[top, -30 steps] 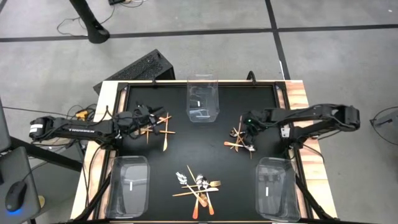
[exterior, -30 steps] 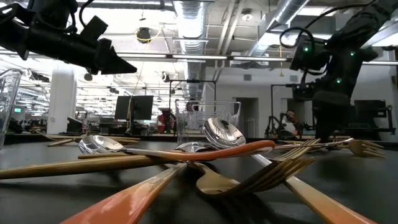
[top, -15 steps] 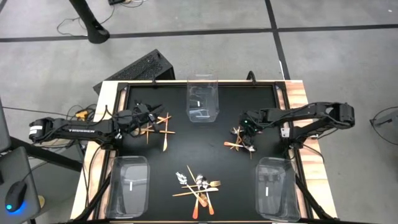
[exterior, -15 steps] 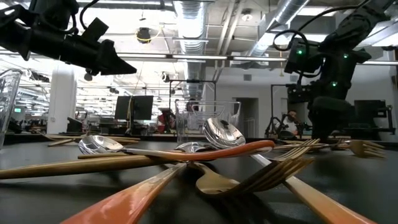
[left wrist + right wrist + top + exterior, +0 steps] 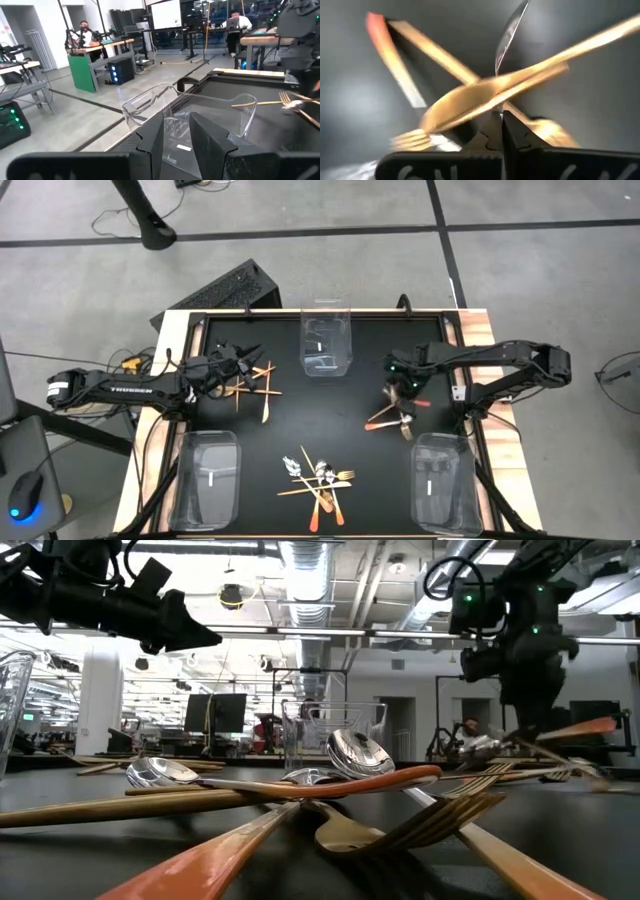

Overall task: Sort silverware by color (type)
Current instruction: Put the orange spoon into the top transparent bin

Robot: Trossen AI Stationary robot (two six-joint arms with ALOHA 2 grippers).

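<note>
Silverware (image 5: pixel 318 479) lies unsorted in heaps; we note right hand (image 5: pixel 403 391) clenched over its pile, bins unfilled.

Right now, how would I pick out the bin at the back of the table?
Start at the black table, which carries three clear bins. Two sit at the front corners; the back bin stands alone at the middle of the far edge, between the left gripper and the right gripper.

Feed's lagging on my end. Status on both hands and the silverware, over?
Right hand shut over the right silverware pile, grip unconfirmed. Left hand part open, empty, above the left pile. Front pile untouched. Nothing in the way.
</note>
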